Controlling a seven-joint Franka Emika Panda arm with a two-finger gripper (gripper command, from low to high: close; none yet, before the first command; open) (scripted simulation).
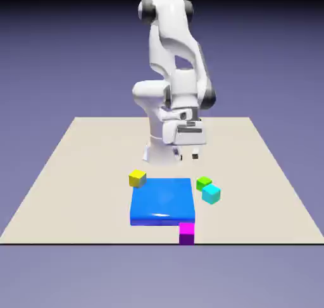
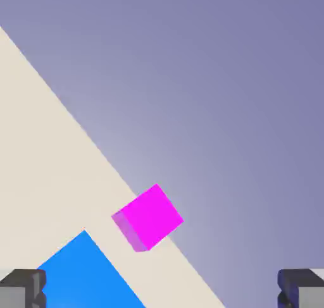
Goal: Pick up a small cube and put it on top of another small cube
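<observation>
Magenta cube (image 1: 186, 233) lowest in the exterior view, cyan cube (image 1: 211, 194) right of centre, yellow cube (image 1: 137, 178) left, unstacked, so pick and placement both seemingly remain; hand view: magenta cube below centre, gripper (image 2: 162, 289) fingers spread wide at the bottom corners, nothing between.

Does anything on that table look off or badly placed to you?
Yes, the magenta cube: it sits right at the table's near edge, and the hand view shows it reaching past the edge line, so it might tip off if bumped. Nothing looks spilled or broken.
</observation>
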